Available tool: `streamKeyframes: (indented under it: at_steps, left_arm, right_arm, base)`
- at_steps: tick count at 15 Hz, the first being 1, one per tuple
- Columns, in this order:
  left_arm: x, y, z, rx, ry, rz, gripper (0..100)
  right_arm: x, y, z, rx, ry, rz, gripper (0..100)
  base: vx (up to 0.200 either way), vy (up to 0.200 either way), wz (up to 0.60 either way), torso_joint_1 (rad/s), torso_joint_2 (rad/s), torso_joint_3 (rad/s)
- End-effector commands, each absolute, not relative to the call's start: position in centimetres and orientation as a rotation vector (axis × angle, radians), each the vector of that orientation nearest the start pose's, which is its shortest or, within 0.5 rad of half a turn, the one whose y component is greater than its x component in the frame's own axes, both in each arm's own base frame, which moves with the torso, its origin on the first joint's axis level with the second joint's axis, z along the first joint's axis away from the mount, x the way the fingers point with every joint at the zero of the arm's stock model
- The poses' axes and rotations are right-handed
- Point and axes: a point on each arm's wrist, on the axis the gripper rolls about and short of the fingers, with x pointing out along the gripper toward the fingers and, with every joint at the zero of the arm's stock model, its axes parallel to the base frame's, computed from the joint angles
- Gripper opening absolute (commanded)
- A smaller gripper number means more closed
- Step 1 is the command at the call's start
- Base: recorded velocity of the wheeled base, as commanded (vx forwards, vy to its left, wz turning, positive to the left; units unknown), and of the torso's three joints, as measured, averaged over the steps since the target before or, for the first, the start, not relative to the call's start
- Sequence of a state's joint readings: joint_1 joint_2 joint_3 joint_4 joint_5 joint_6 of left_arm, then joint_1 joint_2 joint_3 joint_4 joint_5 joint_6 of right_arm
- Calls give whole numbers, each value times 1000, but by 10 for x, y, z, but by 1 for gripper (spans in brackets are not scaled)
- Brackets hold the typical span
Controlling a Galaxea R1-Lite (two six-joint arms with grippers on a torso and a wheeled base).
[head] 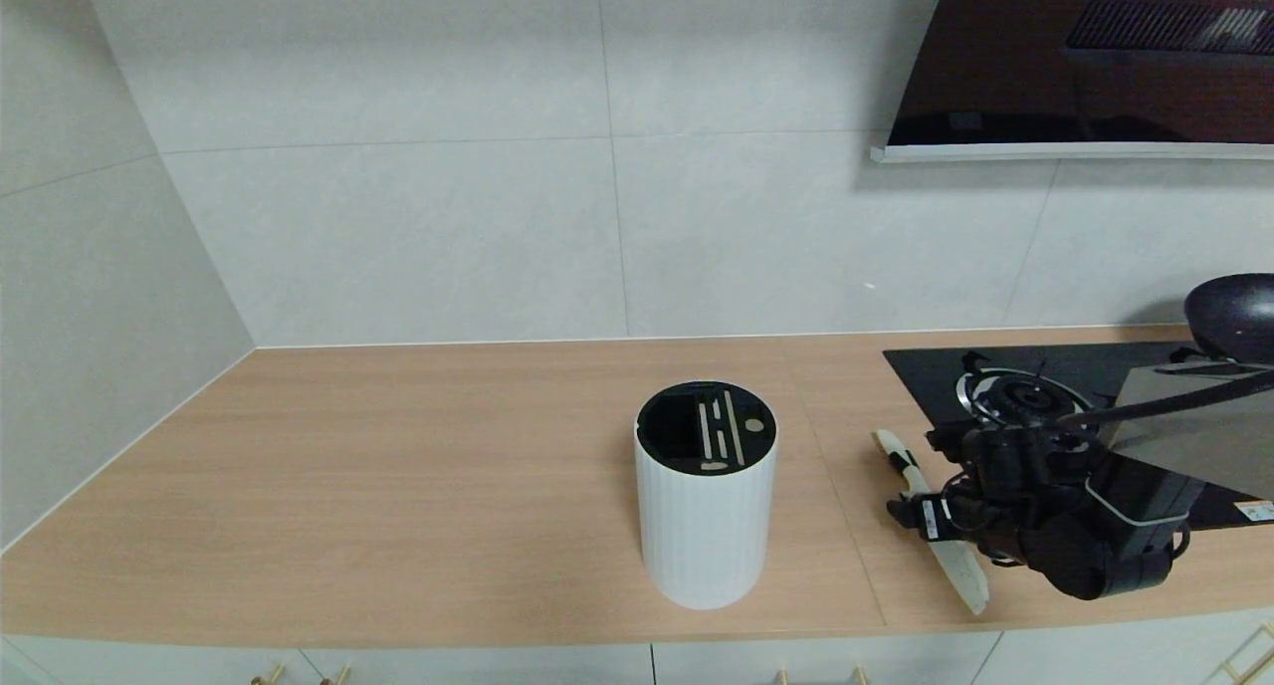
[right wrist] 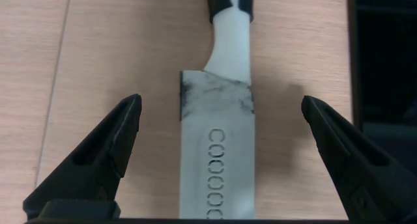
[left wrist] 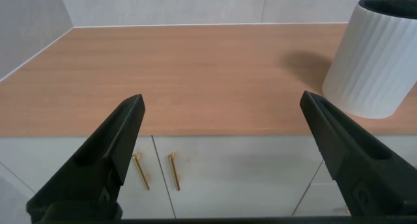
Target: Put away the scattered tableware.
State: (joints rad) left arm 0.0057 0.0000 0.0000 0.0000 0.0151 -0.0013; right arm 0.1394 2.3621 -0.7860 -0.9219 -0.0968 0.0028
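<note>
A white knife with a marbled blade and a black-and-white handle lies flat on the wooden counter, right of a white ribbed holder with a black slotted top. My right gripper hangs over the knife, open. In the right wrist view its fingers stand on either side of the blade, where the blade meets the handle. My left gripper is open and holds nothing, in front of the counter's front edge. The holder stands beyond it.
A black gas hob with a burner lies at the counter's right, a dark pan behind it. A tiled wall runs along the back and left. The counter stretches leftward. Cabinet doors with gold handles sit below the edge.
</note>
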Motion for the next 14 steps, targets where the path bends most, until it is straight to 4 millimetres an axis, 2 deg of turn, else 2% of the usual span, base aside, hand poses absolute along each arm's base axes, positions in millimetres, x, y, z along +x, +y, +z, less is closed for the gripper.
streamKeyframes:
  at_steps: [1, 2, 6, 10, 13, 14]
  left_arm:
    - [-23, 0, 76, -2, 0, 21, 100]
    - [-23, 0, 76, -2, 2, 21, 100]
    - [-23, 0, 76, -2, 0, 21, 100]
    - [-23, 0, 76, -2, 0, 21, 100]
    - [-23, 0, 76, -2, 0, 21, 100]
    - [-23, 0, 76, -2, 0, 21, 100]
  right_arm:
    - [367, 49, -30, -76, 655, 41, 100]
    - [368, 49, -31, -76, 655, 39, 0]
    - [368, 49, -41, -82, 681, 42, 0]
    - [368, 50, -40, -80, 663, 42, 0]
    - [367, 45, -22, -66, 619, 30, 0]
    - [363, 39, 2, -52, 566, 24, 0]
  base:
    - [0, 0, 0, 0, 0, 0]
    - [0, 0, 0, 0, 0, 0]
    - [0, 0, 0, 0, 0, 0]
    - [0, 0, 0, 0, 0, 0]
    - [0, 0, 0, 0, 0, 0]
    - [0, 0, 0, 0, 0, 0]
